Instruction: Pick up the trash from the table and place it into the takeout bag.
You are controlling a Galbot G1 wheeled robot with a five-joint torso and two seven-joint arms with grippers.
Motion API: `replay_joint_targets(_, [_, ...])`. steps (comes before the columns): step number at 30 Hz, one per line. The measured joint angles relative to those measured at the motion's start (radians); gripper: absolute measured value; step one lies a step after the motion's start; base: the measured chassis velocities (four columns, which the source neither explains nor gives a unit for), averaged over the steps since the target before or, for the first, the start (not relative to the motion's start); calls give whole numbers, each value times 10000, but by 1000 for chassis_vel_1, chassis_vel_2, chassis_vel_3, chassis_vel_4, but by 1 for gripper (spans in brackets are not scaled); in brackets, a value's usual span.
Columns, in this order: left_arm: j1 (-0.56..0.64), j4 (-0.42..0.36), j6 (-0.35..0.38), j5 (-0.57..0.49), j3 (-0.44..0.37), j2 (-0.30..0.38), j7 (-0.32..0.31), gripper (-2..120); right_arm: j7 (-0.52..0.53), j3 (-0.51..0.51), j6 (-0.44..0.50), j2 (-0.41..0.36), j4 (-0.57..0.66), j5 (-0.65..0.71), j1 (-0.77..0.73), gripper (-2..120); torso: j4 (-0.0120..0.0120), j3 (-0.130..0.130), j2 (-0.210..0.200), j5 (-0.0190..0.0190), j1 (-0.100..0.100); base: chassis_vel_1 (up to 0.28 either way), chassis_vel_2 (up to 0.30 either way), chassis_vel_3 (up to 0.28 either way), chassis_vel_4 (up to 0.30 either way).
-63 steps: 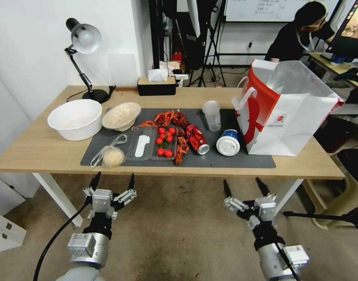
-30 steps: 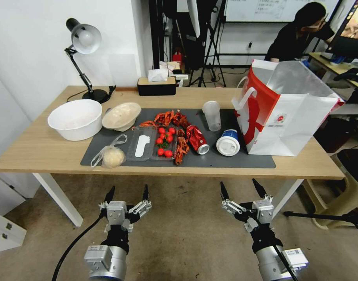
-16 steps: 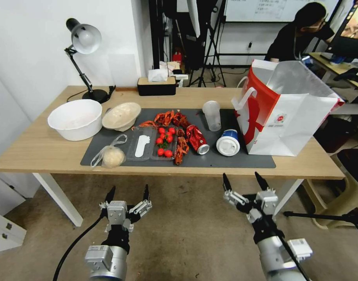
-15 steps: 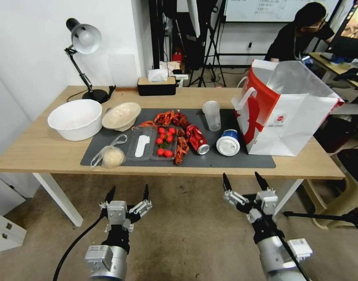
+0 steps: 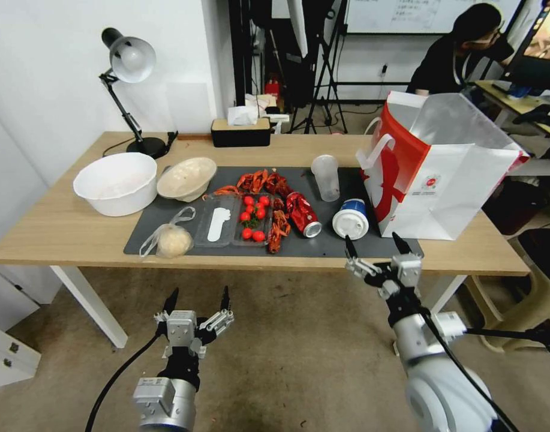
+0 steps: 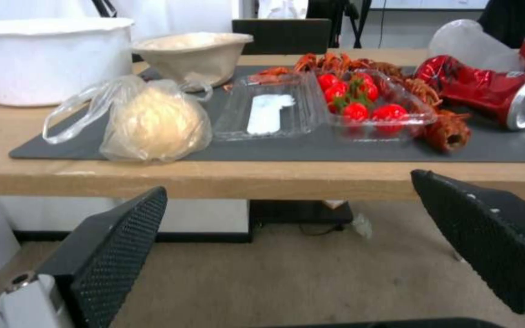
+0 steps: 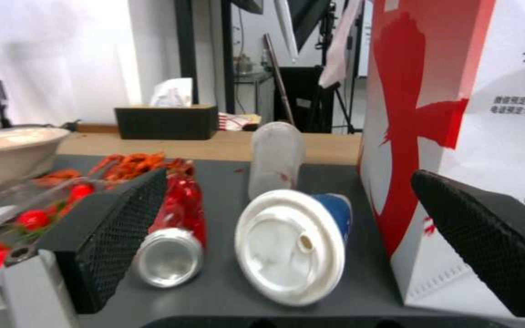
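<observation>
Trash lies spread along the dark grey mat (image 5: 346, 246) on the light-wood surface (image 5: 65, 231), and the mat serves as the landmark. Off the mat's left end stands a white bowl (image 5: 116, 183), with a beige shallow bowl (image 5: 186, 178) at the mat's far-left corner and a clear plastic bag with a beige lump (image 5: 170, 239) at its near-left corner. Toward the mat's middle sit a clear tray of small red tomatoes (image 5: 252, 217), reddish shell scraps (image 5: 279, 227) and a crushed red drink can (image 5: 303, 214) lying on its side. Right of the can a clear plastic cup (image 5: 326, 177) lies on its side at the mat's far side, and a blue-and-white lidded cup (image 5: 350, 219) lies tipped over, lid toward the robot. The takeout bag (image 5: 460, 192) stands open at the mat's right end, just beside the lidded cup. In front of the mat's near edge the left gripper (image 5: 198, 300) hangs at about table-top height — fingers spread wide, holding nothing. The right gripper (image 5: 375, 245) is at the surface's front edge, in line with the lidded cup — its fingers are also wide apart and empty.
</observation>
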Motion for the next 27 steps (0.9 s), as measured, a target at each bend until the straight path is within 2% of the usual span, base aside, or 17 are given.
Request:
replay_joint_targets(5, [-78, 150, 0, 3, -11, -80, -12, 100, 656, -419, -619, -341, -403, 876, 994, 100, -1, 1, -1, 0, 0, 0, 0, 0, 0])
replay_joint_targets(7, [-147, 264, 0, 7, -28, -163, -14, 100, 1347, -888, -1082, -419, -713, 1695, 1773, 100, 0, 0, -1, 0, 1, 0, 0, 0, 0])
replay_joint_targets(10, [-179, 324, 6, 11, -32, -209, -16, 100, 1600, -1198, -1239, -425, -962, 1931, 2233, 100, 1, 1, -1, -2, 1, 0, 0, 0, 0])
replay_joint_targets(16, [-200, 369, 141, 2, -72, -248, -2, 100, 2088, -1788, -1395, -359, -1648, 2001, 3061, 100, 0, 1, -1, -1, 0, 0, 0, 0, 0])
replay_joint_targets(20, [-256, 414, 162, -17, -133, -322, 0, 100, 3062, -2195, -1970, -179, -1949, 1971, 3769, 100, 0, 1, -1, -1, 1, 0, 0, 0, 0])
replay_joint_targets(27, [-272, 518, 161, -40, -135, -322, 11, 100, 3805, -2408, -2700, -102, -2099, 1962, 4117, 100, -1, 0, -1, -2, 0, 0, 0, 0, 0])
